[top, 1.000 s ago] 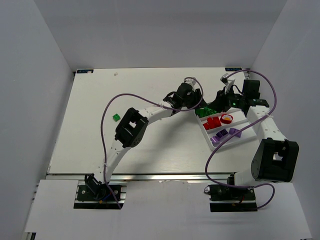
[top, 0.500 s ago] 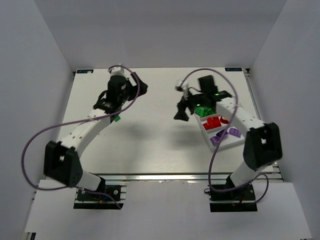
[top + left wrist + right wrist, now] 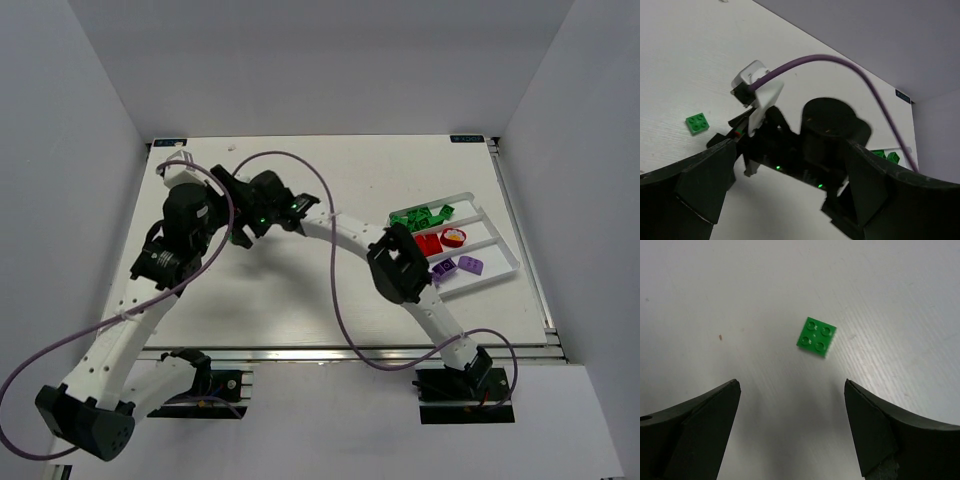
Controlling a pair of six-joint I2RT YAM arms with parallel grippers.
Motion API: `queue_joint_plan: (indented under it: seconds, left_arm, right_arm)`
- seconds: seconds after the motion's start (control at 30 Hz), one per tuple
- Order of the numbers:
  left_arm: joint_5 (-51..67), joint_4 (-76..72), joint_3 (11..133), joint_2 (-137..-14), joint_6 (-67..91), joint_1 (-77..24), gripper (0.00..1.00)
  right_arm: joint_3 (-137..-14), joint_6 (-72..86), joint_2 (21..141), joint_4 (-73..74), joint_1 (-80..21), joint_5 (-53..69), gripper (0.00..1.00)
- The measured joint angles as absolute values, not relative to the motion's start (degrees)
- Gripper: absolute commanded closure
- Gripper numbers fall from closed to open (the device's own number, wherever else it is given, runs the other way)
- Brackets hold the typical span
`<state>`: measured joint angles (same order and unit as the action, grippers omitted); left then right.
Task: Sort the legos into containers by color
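Legos in purple (image 3: pixel 458 266) lie nearest the arm bases, in the closest compartment of the white tray (image 3: pixel 485 243) on the right side of the bench (image 3: pixel 290 300). Red legos (image 3: pixel 428 243) sit in the middle compartment, one piece showing a pale yellowish top. Green legos (image 3: pixel 420 216) fill the farthest compartment.

About level with the tray but well apart from it, on the left half of the bench, a single green two-by-two brick (image 3: pixel 816 336) lies flat, studs up, outside any compartment. The right arm (image 3: pixel 345 228) stretches leftward across the bench. The right pincer (image 3: pixel 791 385) hangs above this brick with its jaws spread wide, holding nothing. The brick shows just beyond the gap between the fingertips, untouched.

The left pincer (image 3: pixel 790 150) is likewise spread wide and empty. It sits close beside the right arm's wrist, which shows between its fingers, with the brick off to the left.
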<state>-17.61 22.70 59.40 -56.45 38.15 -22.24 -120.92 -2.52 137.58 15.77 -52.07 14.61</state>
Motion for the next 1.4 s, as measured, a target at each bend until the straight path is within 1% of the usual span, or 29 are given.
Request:
queue_joint_plan:
  seconds: [0.17, 0.33, 0.4, 0.53, 0.6, 0.63, 0.67, 0.7, 0.77, 0.8, 0.87, 0.9, 0.93, 0.97, 1.0, 1.07, 1.1, 1.13, 1.2, 1.23, 1.33, 1.4]
  left_arm:
    - [-20.84, 26.89, 59.42, -52.8, 38.98, -22.24, 0.02]
    - [-22.79, 30.63, 59.42, -51.13, 39.38, -22.24, 0.02]
    - [-23.33, 31.86, 59.42, -50.59, 39.68, -22.24, 0.02]
    - [-24.03, 33.91, 59.42, -49.32, 40.29, -22.24, 0.02]
    - [-24.43, 34.76, 59.4, -48.47, 40.64, -22.24, 0.02]
    - [-24.64, 35.09, 59.4, -48.01, 40.84, -22.24, 0.02]
    - [-24.75, 35.44, 59.4, -47.51, 41.08, -22.24, 0.02]
    - [-24.88, 35.73, 59.4, -47.13, 41.25, -22.24, 0.02]
    - [-25.1, 36.03, 59.4, -46.57, 41.54, -22.24, 0.02]
    - [-25.28, 36.05, 59.33, -46.22, 41.8, -22.24, 0.02]
    - [-25.65, 36.07, 59.29, -45.95, 42.06, -22.24, 0.02]
    - [-25.87, 36.03, 59.27, -45.93, 42.15, -22.24, 0.02]
    - [-26.06, 35.99, 59.24, -45.95, 42.3, -22.24, 0.02]
    - [-26.26, 35.97, 59.16, -46.0, 42.44, -22.24, 0.02]
    - [-26.48, 35.94, 59.05, -46.04, 42.48, -22.24, 0.02]
    - [-26.87, 35.75, 58.96, -46.28, 42.52, -22.24, 0.02]
    - [-27.07, 35.53, 58.96, -46.46, 42.52, -22.24, 0.02]
    - [-27.27, 35.22, 58.94, -46.68, 42.52, -22.24, 0.02]
    - [-27.38, 34.26, 58.83, -47.13, 42.52, -22.24, 0.02]
    - [-27.4, 33.61, 58.67, -47.37, 42.52, -22.24, 0.02]
    - [-26.83, 31.03, 57.41, -47.99, 42.54, -22.24, 0.02]
    - [-25.89, 29.26, 56.03, -48.53, 42.7, -22.22, 0.02]
  right_arm:
    - [-122.32, 4.95, 143.68, 10.41, -56.16, 7.51, 0.1]
    - [-130.72, 8.64, 151.57, 7.73, -56.62, 2.22, 0.12]
    - [-131.87, 8.99, 152.77, 6.35, -56.62, 0.12, 0.12]
    - [-132.35, 9.04, 153.67, 4.75, -56.69, -4.16, 0.16]
    - [-132.6, 9.04, 154.01, 4.16, -56.8, -5.43, 0.2]
    - [-132.62, 9.02, 154.08, 4.05, -56.9, -5.89, 0.26]
    - [-132.6, 8.91, 154.1, 4.03, -56.95, -6.09, 0.3]
    - [-132.6, 8.73, 154.12, 3.99, -57.01, -6.26, 0.37]
    - [-132.42, 8.4, 154.12, 3.97, -57.06, -6.15, 0.45]
    - [-132.2, 8.29, 154.12, 3.7, -57.08, -6.04, 0.53]
    - [-131.74, 7.35, 154.1, 3.16, -57.08, -5.3, 0.6]
    - [-131.26, 6.83, 153.97, 2.61, -57.08, -4.95, 0.68]
    - [-130.87, 6.24, 153.75, 2.33, -57.06, -4.58, 0.72]
    - [-130.08, 5.74, 153.29, 2.09, -56.99, -3.92, 0.76]
    - [-129.08, 5.26, 152.62, 1.89, -56.97, -3.42, 0.82]
    - [-126.41, 3.97, 150.78, 2.09, -56.84, -1.65, 0.87]
    - [-124.07, 3.31, 149.16, 2.13, -56.55, -0.51, 0.95]
    - [-121.3, 2.72, 147.13, 2.55, -56.36, 1.1, 0.99]
    - [-115.77, 1.13, 142.63, 2.48, -55.7, 5.1, 1.0]
    - [-110.45, -0.01, 138.8, 1.37, -55.02, 7.44, 1.0]
    - [-96.25, -4.25, 125.1, 1.83, -51.11, 15.86, 1.0]
    - [-91.02, -7.29, 116.42, 3.4, -46.94, 20.23, 1.0]
